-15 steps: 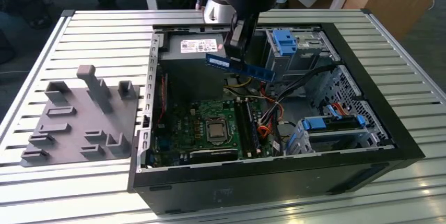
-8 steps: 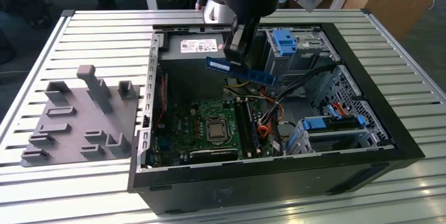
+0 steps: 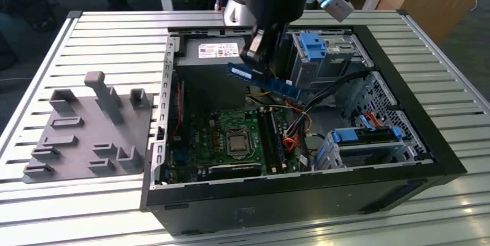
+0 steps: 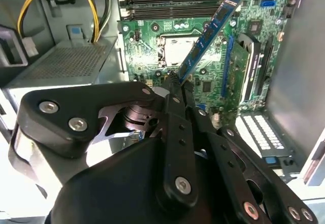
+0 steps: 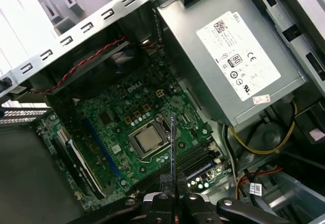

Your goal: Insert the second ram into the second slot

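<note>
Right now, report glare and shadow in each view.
Exterior view: glare streaks the slatted table, shade inside the case. Second wrist view: blown-out white beside the pincer, the second ram well lit. First wrist view: table washed out, power supply bright.

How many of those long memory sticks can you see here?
1. The ram is pinched in the gripper, tilted above the motherboard. Another may already sit in the slots; I cannot tell.
</note>
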Available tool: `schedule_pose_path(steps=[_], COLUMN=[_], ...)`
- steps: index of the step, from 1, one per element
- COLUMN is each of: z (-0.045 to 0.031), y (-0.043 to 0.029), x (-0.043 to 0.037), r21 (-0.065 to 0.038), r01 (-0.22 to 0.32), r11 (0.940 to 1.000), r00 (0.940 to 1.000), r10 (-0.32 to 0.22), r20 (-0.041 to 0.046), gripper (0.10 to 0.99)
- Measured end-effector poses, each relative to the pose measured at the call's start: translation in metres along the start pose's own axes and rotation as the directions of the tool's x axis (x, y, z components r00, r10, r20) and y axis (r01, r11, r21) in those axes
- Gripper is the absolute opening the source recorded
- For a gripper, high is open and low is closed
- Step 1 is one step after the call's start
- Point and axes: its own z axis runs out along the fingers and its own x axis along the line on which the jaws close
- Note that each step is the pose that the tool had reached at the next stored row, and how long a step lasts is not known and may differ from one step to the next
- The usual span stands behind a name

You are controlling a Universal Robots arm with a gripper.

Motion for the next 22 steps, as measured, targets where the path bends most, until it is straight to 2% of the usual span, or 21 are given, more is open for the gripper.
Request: schedule_pose_path(steps=[6,11,16,22], z=[0.0036,0.0065,0.0095,0.0125], y=[-0.0001,-0.0002,-0.0003,-0.0005], x=[-0.0002,-0.0003,-0.0005,-0.0007], r21=[-0.001,-0.002,-0.002,0.000], r01=[-0.079,-0.145,-0.211,-0.285], r11=[0.9969,0.9894,0.9775,0.9585], r00=[0.9969,0.9894,0.9775,0.9585], r10=[0.079,0.145,0.211,0.285], r20=[0.0003,0.0004,-0.0001,-0.0030], gripper=[0.137,0.137,0.137,0.137])
